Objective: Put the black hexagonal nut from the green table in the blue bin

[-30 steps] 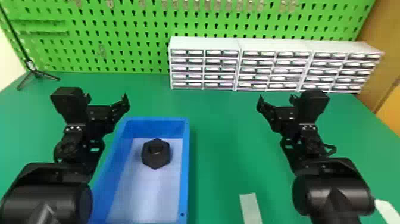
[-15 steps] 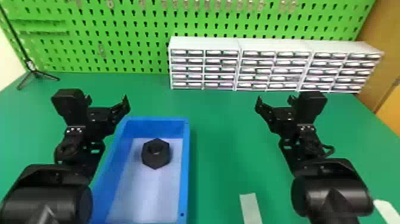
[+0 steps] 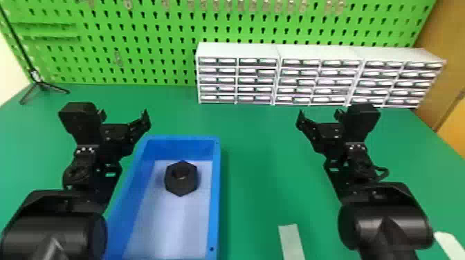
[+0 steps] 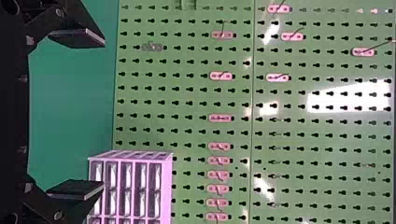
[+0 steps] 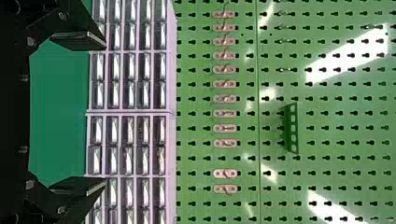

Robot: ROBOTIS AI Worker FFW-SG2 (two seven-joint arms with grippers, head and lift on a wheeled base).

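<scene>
The black hexagonal nut lies flat on the pale floor of the blue bin, nearer its far end, in the head view. My left gripper is held beside the bin's far left corner, clear of the nut. Well to the right of the bin, over the green table, is my right gripper. In the left wrist view the left gripper is open, its fingers wide apart with nothing between them. The right gripper is likewise open and holds nothing in the right wrist view.
White drawer cabinets line the back of the table, before a green pegboard. A black tripod stand is at the back left. Pale strips, one of them between the bin and the right arm, lie near the front.
The right arm has shifted very slightly to the left. The left arm, the nut and the bin look the same as before.
</scene>
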